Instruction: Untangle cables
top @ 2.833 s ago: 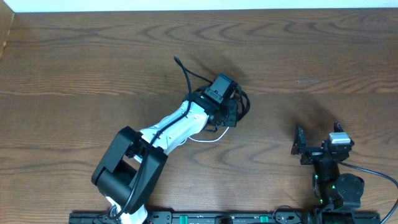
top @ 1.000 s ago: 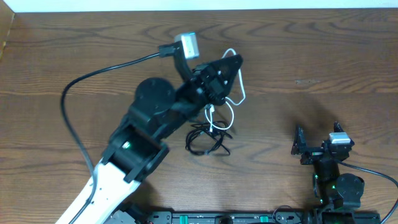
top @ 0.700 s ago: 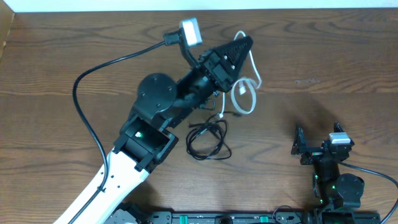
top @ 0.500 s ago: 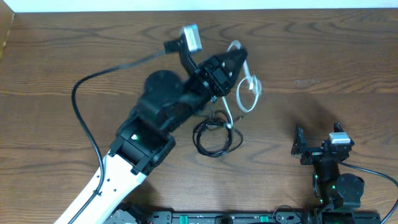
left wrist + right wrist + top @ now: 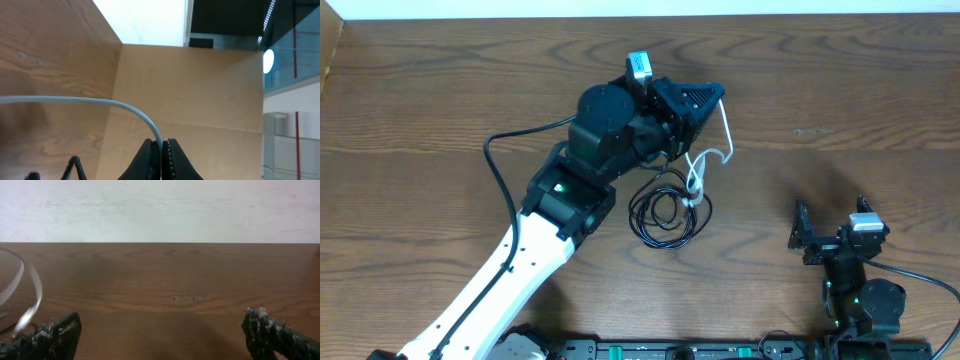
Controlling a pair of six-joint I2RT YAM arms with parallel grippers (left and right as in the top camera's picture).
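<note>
Tabletop (image 5: 770, 170) bare between left hand (image 5: 161, 146), clenched on white cable (image 5: 100, 101), and released right hand (image 5: 162, 325), apparently near edge.

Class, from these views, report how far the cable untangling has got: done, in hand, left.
Done: no cable lies apart. In hand: the left end effector is shut on the thin white cable, whose lower end overlaps the coil of thin black cables. Left: free the white one, separate the black ones; the right end effector is open, empty.
</note>
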